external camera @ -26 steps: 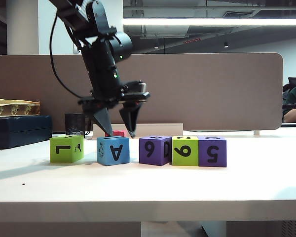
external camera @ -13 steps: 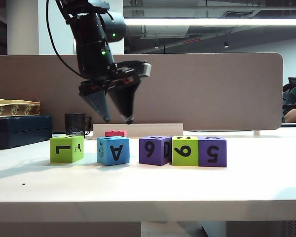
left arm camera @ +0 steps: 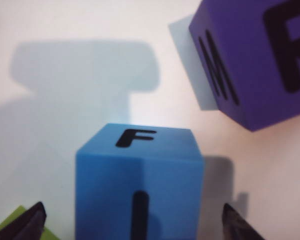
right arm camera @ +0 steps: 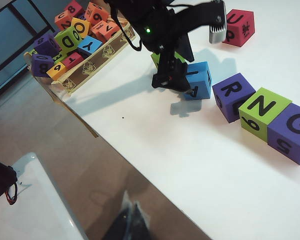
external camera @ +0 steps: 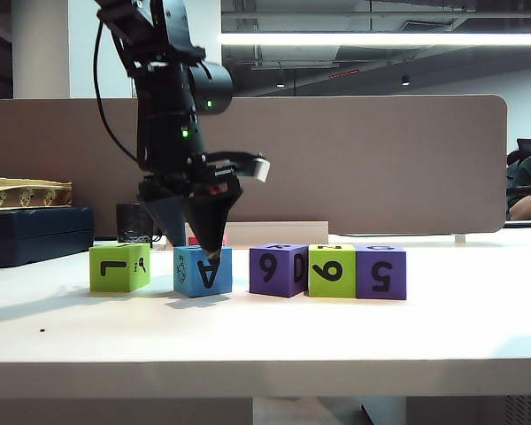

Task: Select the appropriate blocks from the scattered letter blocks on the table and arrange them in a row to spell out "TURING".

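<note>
1. Office surroundings frame the scene: a brown-grey divider panel [external camera: 354, 159] stands behind the off-white table [external camera: 265, 328].
2. Five letter blocks [external camera: 336, 270] run in one row, its long axis parallel to the table's front edge.
3. From the front the faces read a sideways mark on lime, "A" on the blue block [external camera: 202, 270], then "9", "6", "5".
4. From above, the last three tops read R [right arm camera: 233, 96], N [right arm camera: 264, 112], G [right arm camera: 294, 131]; they touch.
5. The red block [right arm camera: 240, 26], marked "U", lies well apart, behind the row.
6. The left gripper [left arm camera: 135, 225] straddles the blue block, jaws spread wide, fingertips [left arm camera: 30, 222] either side; its faces show "F" and "I".
7. The right gripper [right arm camera: 132, 222] hangs off the table's edge; it is shut and empty.
</note>
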Tool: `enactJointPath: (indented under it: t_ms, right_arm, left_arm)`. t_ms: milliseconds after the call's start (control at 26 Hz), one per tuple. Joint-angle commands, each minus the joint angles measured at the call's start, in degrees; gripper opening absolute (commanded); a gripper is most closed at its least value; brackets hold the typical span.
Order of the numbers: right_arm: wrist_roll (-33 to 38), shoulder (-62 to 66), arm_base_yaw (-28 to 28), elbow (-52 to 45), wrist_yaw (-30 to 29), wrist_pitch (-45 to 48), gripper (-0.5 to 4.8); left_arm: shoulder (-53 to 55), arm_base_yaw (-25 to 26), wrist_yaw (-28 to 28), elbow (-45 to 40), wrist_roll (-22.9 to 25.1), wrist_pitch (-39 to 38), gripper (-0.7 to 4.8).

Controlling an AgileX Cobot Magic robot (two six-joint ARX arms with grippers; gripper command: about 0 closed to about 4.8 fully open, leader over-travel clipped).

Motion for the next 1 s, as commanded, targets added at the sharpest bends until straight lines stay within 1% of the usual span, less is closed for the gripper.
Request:
enactJointPath:
  t_ms: [38,77,115,154,269,307,346,384,423,499,576,730,807,961,999]
  right_arm:
    - [-0.15,-0.11,0.02,0.39,-0.28,0.55,-0.01]
    - [-0.15,-0.11,0.02,0.39,-0.28,0.55,-0.01]
    - [-0.15,-0.11,0.02,0.39,-0.28,0.55,-0.01]
    - [-0.15,-0.11,0.02,0.39,-0.28,0.55,-0.01]
    - [-0.15,-0.09,0.02,0.39,-0.26,0.55,-0.01]
    - [-0.15,-0.09,0.02,0.37,-0.26,0.55,-0.01]
    - [-0.15,-0.09,0.02,0.39,-0.26,0.57,-0.01]
    - [-0.15,-0.09,0.02,0.39,-0.26,0.57,-0.01]
    - [-0.15,-0.09,0.02,0.37,-0.26,0.59,-0.01]
    - [-0.15,-0.09,0.02,0.39,-0.26,0.59,-0.01]
    - [-0.15,-0.09,0.02,0.39,-0.26,0.59,-0.01]
    - [-0.15,-0.09,0.02,0.39,-0.26,0.57,-0.01]
    - [-0.15,-0.09,0.02,0.37,-0.28,0.57,-0.01]
    - [-0.15,-0.09,0.02,0.39,-0.26,0.57,-0.01]
    - [-0.15,-0.09,0.02,0.39,-0.28,0.57,-0.01]
  left_arm:
    - [0.11,-0.11,0.28,0.13,0.37,0.33,3.71]
    - [0.17,-0.11,0.39,0.13,0.37,0.35,3.32]
    - [0.20,-0.11,0.42,0.13,0.37,0.33,3.12]
    - [0.20,-0.11,0.42,0.13,0.37,0.39,3.02]
    - [0.20,-0.11,0.42,0.13,-0.70,0.79,3.00]
    - [0.20,-0.11,0.44,0.13,-2.12,1.09,2.95]
    - [0.20,-0.17,0.63,0.13,-5.79,1.95,2.79]
    - [0.17,-0.22,1.05,0.13,-8.20,2.62,2.68]
    - [0.17,-0.22,2.67,0.13,-11.10,3.58,2.68]
    - [0.17,-0.22,4.55,0.13,-14.82,5.11,2.68]
    - [0.17,-0.55,4.50,0.15,-19.69,6.32,2.68]
    - [0.20,-0.61,4.52,0.15,-25.79,6.38,2.68]
    - [0.20,-0.59,4.52,0.15,-26.67,6.32,2.68]
    - [0.20,-0.61,4.59,0.15,-26.64,6.54,2.85]
    - [0.20,-0.61,4.59,0.15,-26.64,6.56,3.04]
